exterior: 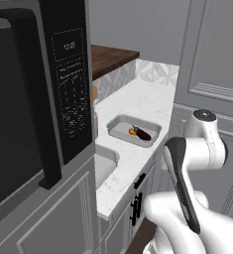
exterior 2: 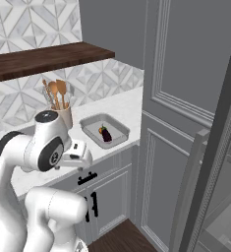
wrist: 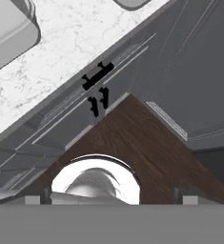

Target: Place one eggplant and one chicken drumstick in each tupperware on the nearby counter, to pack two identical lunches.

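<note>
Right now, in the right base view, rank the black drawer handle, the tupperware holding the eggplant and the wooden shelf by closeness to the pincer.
1. Black drawer handle: on the cabinet front, just below the open pincer.
2. Tupperware with the eggplant: on the counter, beyond the pincer.
3. Wooden shelf: high on the wall.

The counter (wrist: 61, 52) is seen across the upper left, with a grey tupperware (wrist: 8, 33) at the top left corner. Black cabinet handles (wrist: 97, 76) are shown centrally above brown wooden floor (wrist: 132, 143).
</note>
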